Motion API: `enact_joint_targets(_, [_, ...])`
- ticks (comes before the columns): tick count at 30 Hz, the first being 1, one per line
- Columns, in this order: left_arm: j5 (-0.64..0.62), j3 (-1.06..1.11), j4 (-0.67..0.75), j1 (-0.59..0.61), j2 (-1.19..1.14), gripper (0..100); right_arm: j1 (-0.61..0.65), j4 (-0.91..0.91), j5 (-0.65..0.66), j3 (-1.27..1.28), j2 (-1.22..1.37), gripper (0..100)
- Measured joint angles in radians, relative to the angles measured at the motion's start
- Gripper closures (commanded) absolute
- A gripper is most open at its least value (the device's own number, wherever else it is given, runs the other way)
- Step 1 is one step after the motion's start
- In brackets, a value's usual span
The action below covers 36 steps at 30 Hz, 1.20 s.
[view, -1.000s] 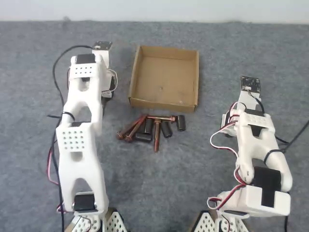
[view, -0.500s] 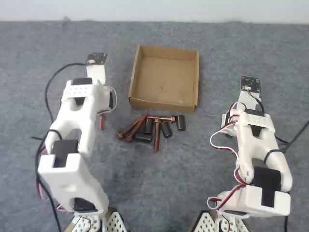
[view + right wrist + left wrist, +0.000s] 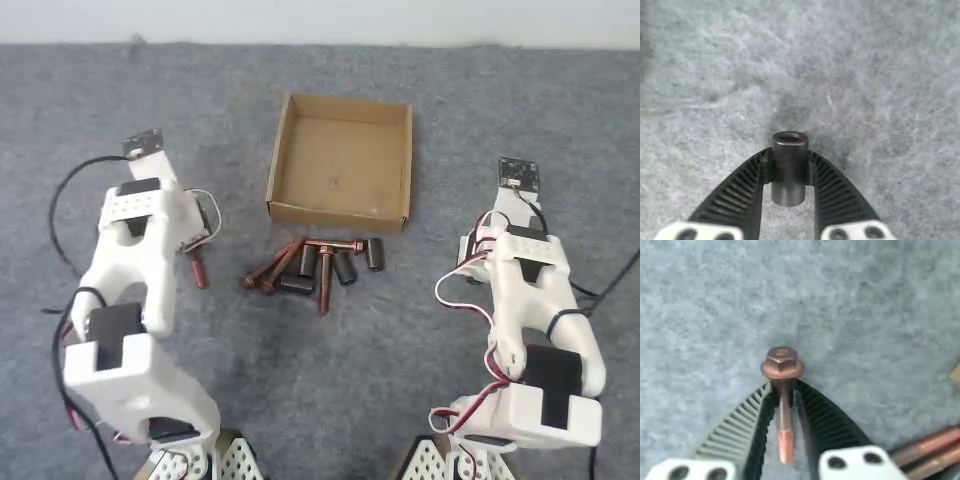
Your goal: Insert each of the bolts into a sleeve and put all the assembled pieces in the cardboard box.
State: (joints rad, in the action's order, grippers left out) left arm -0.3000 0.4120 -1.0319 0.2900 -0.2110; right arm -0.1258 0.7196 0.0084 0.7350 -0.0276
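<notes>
Hands both loaded: left hand (image 3: 783, 387) pinches a copper-coloured hex-head bolt (image 3: 782, 361); right hand (image 3: 789, 156) pinches a dark cylindrical metal sleeve (image 3: 788, 187) over the grey felt tabletop (image 3: 865, 75).

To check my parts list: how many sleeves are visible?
5. One sleeve between the right arm's fingers; four among the bolts beside the box. Others may be hidden.

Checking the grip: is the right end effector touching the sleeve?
Touching. The right wrist view shows the right end effector clamping the sleeve on both sides.

Copper bolt (image 3: 783, 390), dark grey sleeve (image 3: 789, 170), brown cardboard box (image 3: 335, 212), mottled grey carpet (image 3: 400, 340)
</notes>
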Motion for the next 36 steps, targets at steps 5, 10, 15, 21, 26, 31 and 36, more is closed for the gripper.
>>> enact_joint_targets(5, [0.032,0.0,0.0,0.0,0.009,86,0.0,0.0,0.0,0.0,0.0,99.2])
enact_joint_targets(10, [0.034,0.002,0.021,0.006,0.009,88,0.002,0.0,0.0,0.0,0.0,99.2])
enact_joint_targets(15, [0.034,0.0,0.049,0.006,-0.012,90,0.0,0.0,0.0,0.0,0.0,99.2])
enact_joint_targets(21, [0.008,-0.104,-0.011,0.003,-0.121,91,0.002,0.0,0.0,0.0,0.0,99.2])
enact_joint_targets(26, [0.0,-0.135,-0.04,0.003,-0.14,98,0.0,0.017,0.0,0.0,0.0,99.2])
enact_joint_targets(31, [0.057,-0.135,-0.04,0.0,-0.14,99,0.0,0.018,0.0,0.0,0.0,99.2])
enact_joint_targets(36, [0.135,-0.124,-0.057,0.0,-0.129,99,0.002,0.018,0.0,0.0,0.0,99.2])
